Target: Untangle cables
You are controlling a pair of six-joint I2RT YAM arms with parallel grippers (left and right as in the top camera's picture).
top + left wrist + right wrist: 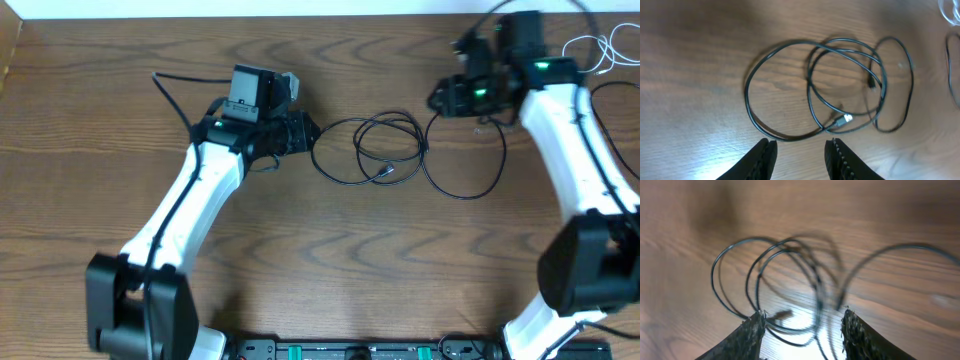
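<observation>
Black cables lie in overlapping loops on the middle of the wooden bench, between two robot arms; a white cable sits at the far right edge. The left tool stands parted just beside the loops; the right tool is part open at their other side, the cable blurred before its fingers.
</observation>
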